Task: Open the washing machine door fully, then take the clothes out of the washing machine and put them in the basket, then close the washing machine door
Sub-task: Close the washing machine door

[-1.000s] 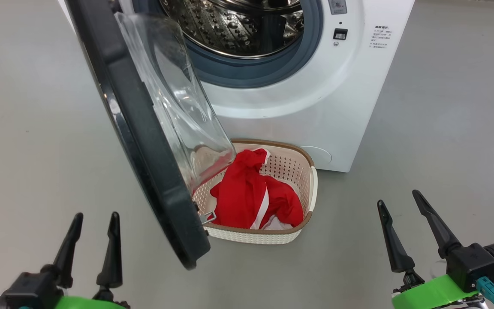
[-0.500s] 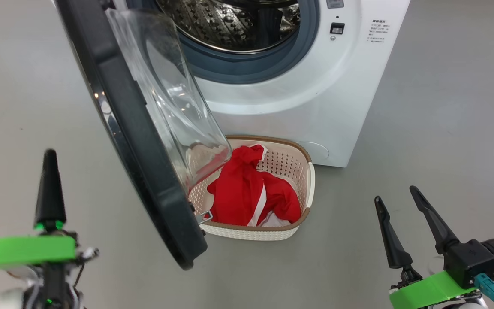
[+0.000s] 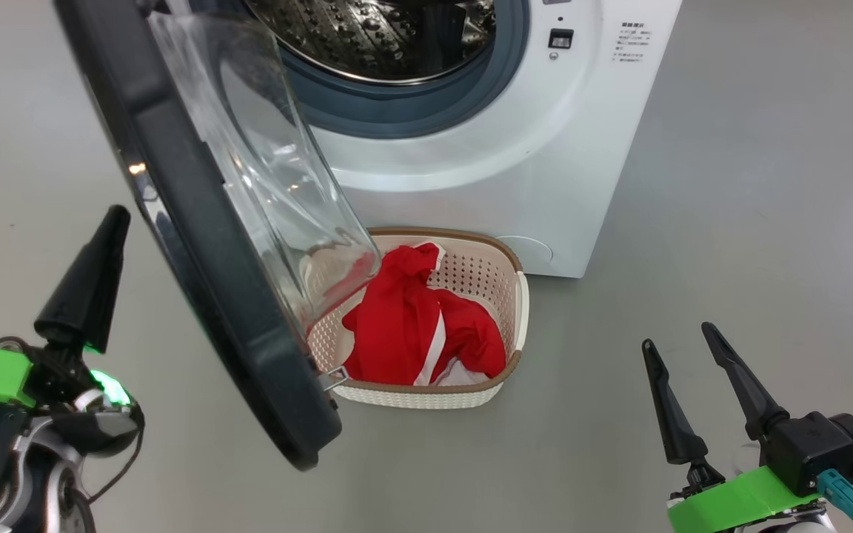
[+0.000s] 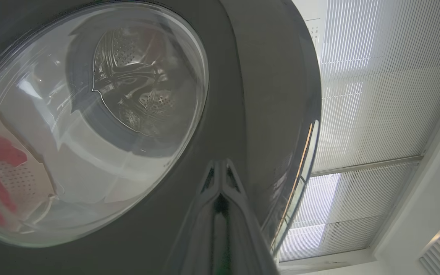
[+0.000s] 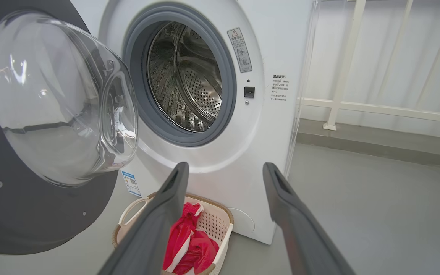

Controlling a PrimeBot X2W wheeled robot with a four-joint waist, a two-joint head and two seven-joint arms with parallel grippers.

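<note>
Washing machine door point(image 3: 197, 252) open, swung out from the left side of the white washing machine point(image 3: 545, 148) toward the head camera: wide glossy black rim, clear glass bowl bulging from the inner face. Steel perforated drum point(image 3: 382, 37) bare inside the grey rubber gasket point(image 3: 397, 122). Clothes point(image 3: 419, 326) in the basket point(image 3: 520, 296): bunched bright red fabric with a white stripe, heaped in the middle and rising to rim height at the back. Basket cream-white, perforated sides, brown rim, set on the grey floor point(image 3: 730, 222) just in front of the machine's lower front, partly under the door's lower edge. Left end of the basket behind the door, visible as a warped shape through the glass; bottom of the basket covered by the fabric. Top of the machine cut off by the upper edge of the head view; print on the front panel too small to read. From the left wrist, drum, basket and a red patch bent out of shape by the glass. Left end effector point(image 3: 114, 218) at the lower left of the head view, on the outer side of the door, fingers pressed together with nothing between them, tips aimed up at the black rim; touching it or just short, impossible to tell. Right end effector point(image 3: 677, 337) at the lower right, well apart from basket and door, fingers spread wide and empty, pointing forward at the machine's front.
</note>
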